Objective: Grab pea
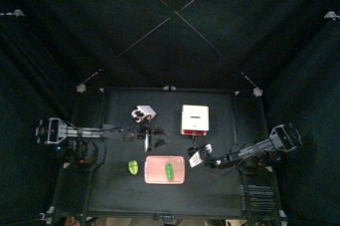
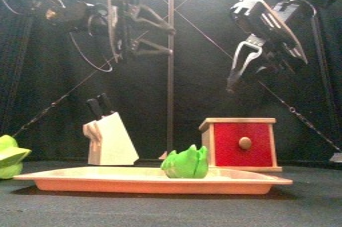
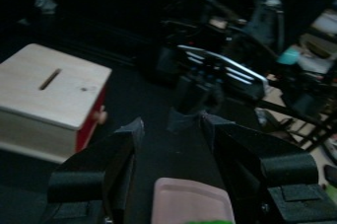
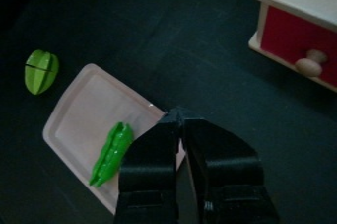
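The pea (image 4: 110, 152) lies on the pink tray (image 4: 79, 105); right gripper (image 4: 184, 119) above, nearly pressed together, empty; left gripper (image 3: 168, 124) spread.

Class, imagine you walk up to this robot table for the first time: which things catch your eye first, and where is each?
The pink tray sits at the table's front edge with the green pea lying in it. Behind stands a pale wooden box with a red drawer front, and a knife block beside it. A bright yellow-green item lies just off the tray.
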`<state>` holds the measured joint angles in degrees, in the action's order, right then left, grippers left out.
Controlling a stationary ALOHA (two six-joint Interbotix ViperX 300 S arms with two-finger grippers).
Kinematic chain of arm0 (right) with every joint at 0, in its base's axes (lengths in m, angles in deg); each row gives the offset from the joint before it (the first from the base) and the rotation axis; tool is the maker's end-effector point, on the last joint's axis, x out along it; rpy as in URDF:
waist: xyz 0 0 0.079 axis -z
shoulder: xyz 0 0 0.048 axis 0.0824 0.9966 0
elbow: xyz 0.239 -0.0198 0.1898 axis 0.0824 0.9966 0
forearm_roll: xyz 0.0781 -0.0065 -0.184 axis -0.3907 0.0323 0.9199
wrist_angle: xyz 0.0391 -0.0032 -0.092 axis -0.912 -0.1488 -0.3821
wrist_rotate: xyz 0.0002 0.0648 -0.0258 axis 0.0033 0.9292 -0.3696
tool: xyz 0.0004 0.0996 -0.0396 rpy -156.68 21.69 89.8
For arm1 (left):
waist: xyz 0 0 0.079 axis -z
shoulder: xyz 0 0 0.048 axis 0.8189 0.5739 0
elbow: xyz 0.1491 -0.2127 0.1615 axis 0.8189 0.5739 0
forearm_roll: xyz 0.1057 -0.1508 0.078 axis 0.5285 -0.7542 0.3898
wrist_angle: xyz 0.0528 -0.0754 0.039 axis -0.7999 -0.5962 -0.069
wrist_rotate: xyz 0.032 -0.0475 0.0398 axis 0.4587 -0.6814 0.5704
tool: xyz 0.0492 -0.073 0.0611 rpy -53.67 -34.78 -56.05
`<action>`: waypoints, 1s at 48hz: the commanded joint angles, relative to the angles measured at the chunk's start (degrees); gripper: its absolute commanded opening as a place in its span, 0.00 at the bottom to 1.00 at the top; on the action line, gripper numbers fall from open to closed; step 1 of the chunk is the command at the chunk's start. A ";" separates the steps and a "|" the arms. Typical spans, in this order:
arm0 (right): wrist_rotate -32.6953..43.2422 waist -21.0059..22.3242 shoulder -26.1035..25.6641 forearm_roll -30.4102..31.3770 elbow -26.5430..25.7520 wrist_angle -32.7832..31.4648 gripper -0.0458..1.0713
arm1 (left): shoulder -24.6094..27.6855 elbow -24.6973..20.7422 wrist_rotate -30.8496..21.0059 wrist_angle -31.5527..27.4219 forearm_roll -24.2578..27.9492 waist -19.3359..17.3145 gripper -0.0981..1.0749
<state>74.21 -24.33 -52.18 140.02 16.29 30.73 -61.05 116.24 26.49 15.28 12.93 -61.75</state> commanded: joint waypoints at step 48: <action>-0.62 0.00 14.33 -9.67 -10.81 11.60 0.56 | -28.65 20.13 6.94 3.78 -2.64 1.76 0.82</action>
<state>73.68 -24.41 -37.15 130.79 6.71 41.80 -89.70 136.81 33.44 18.71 11.43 -59.11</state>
